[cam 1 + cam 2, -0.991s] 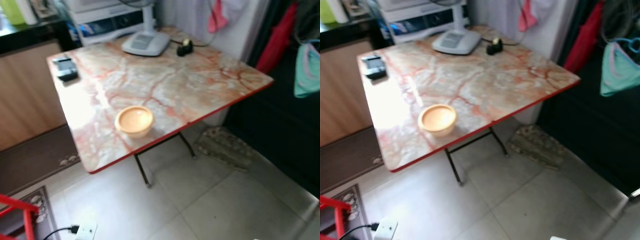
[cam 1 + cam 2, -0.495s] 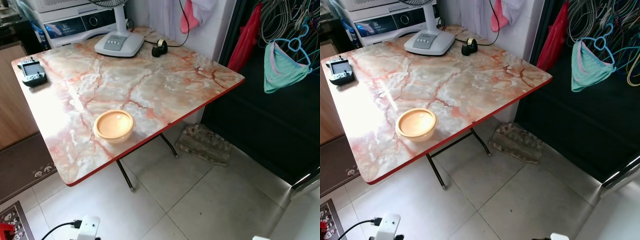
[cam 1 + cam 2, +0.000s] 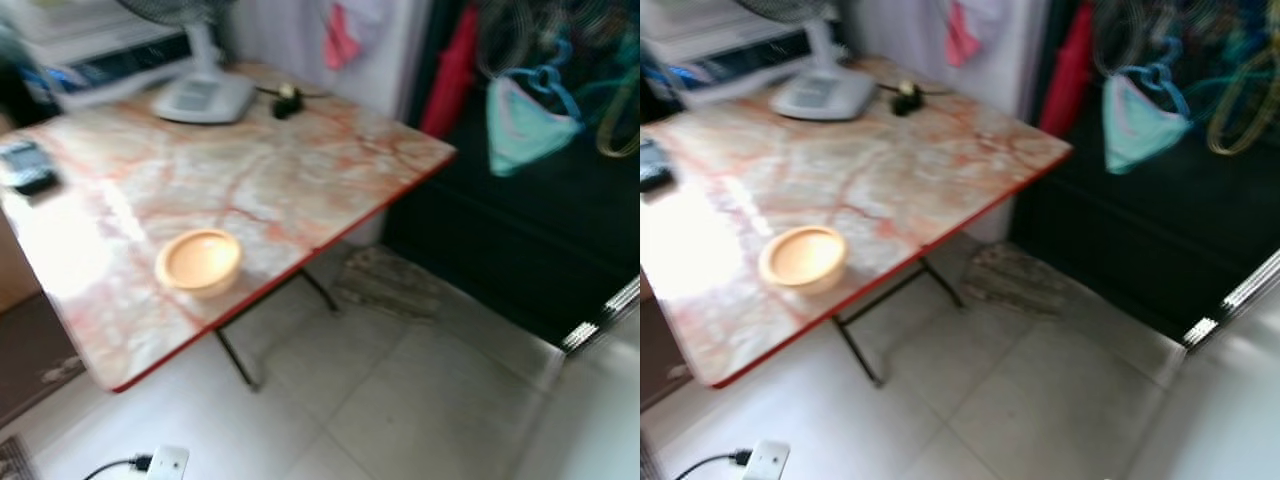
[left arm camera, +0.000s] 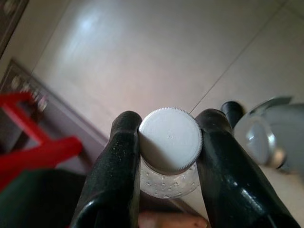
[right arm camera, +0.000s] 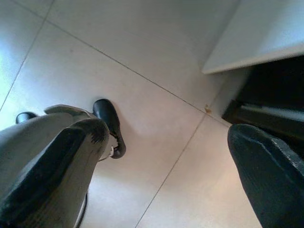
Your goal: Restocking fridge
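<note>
Left gripper: I see my left gripper (image 4: pixel 168 142) clenched on a bottle (image 4: pixel 170 178), one black finger (image 4: pixel 118 166) pressed to each side just under its white ribbed cap (image 4: pixel 170 139)
Bottle: held cap toward the wrist camera, clear dimpled body between the fingers, the pale tiled floor (image 4: pixel 156 52) far beyond it
Past the left gripper: a red frame (image 4: pixel 35 147) and a dark mat edge off to one side of the fingers, part of the robot's grey body on the other
Right gripper: I read my right gripper (image 5: pixel 180 175) as released, fingers spread wide with nothing between them, hanging over the floor tiles
Beyond the right gripper: a white panel edge (image 5: pixel 256 42) with dark space under it
Desk: a marble-patterned desk (image 3: pixel 300 170) with a red rim stands ahead of both grippers, blurred
On the desk: an orange bowl (image 3: pixel 199 262) near the front edge, a fan base (image 3: pixel 203 95) at the far side
</note>
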